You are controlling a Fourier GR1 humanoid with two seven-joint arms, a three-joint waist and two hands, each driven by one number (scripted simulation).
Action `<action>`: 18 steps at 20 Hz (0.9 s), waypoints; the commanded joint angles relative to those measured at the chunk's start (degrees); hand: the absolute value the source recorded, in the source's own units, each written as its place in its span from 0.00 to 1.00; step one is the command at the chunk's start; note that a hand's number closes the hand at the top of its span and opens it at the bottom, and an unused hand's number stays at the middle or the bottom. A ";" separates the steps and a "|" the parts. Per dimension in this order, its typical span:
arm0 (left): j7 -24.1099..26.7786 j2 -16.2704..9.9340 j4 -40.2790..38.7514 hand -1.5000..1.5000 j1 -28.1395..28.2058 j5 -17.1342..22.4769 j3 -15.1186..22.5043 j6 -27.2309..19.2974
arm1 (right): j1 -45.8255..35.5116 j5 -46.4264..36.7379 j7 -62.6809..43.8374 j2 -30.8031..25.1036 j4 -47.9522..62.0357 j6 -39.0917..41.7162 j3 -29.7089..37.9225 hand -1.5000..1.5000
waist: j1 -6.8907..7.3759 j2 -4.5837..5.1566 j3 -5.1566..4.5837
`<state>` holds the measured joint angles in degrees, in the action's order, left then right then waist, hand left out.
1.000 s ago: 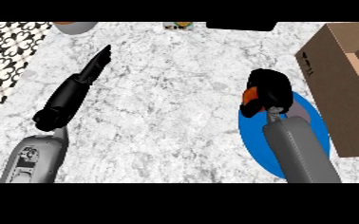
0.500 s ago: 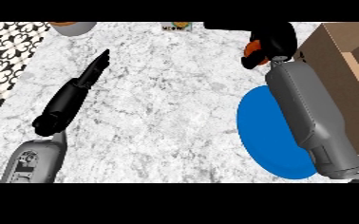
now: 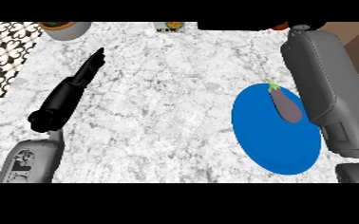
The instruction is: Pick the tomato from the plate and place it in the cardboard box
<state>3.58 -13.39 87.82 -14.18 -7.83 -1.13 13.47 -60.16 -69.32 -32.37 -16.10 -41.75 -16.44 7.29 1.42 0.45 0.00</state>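
Note:
The blue plate [image 3: 275, 144] lies at the right of the marble counter with only a purple eggplant [image 3: 286, 105] on it. My right forearm reaches up past the plate's right side. My right hand [image 3: 245, 26] shows as a black shape at the top edge, mostly cut off. A sliver of the red tomato [image 3: 281, 26] shows in it, beside the cardboard box [image 3: 345, 30] in the top right corner. My left hand [image 3: 76, 84] rests open at the left, fingers straight and pointing away, holding nothing.
A grey pot [image 3: 64, 29] stands at the back left. A small packet [image 3: 170, 27] sits at the back centre. A black-and-white patterned surface [image 3: 13, 42] borders the counter's left edge.
My right hand has lifted the tomato off the plate and carried it away toward the box at the top right. The eggplant is now uncovered. The left hand has not moved.

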 commanded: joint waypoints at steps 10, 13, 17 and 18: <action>-3.31 1.76 1.08 0.50 -0.84 -1.41 1.02 -0.87 | -0.20 3.31 1.53 -15.57 9.45 -5.95 10.30 1.00 | -0.63 -0.13 0.05; 1.37 0.54 -0.92 0.50 1.68 -2.09 0.18 -0.42 | 1.51 3.19 3.58 -17.93 12.56 -1.55 9.87 1.00 | -0.81 -0.13 0.02; 2.31 -0.20 -0.48 0.50 2.70 0.05 -0.97 1.36 | 2.00 7.56 6.99 -21.99 18.94 8.00 13.52 1.00 | -0.60 -0.01 0.05; 0.43 0.04 1.31 0.50 0.93 -1.16 -0.48 0.14 | 1.27 7.58 5.27 -20.76 19.40 10.71 13.11 1.00 | -0.71 -0.23 0.04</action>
<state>4.51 -13.41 88.19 -12.88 -8.46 -1.70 14.06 -59.16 -64.29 -28.22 -34.78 -26.00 -13.56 18.67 0.98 0.40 0.03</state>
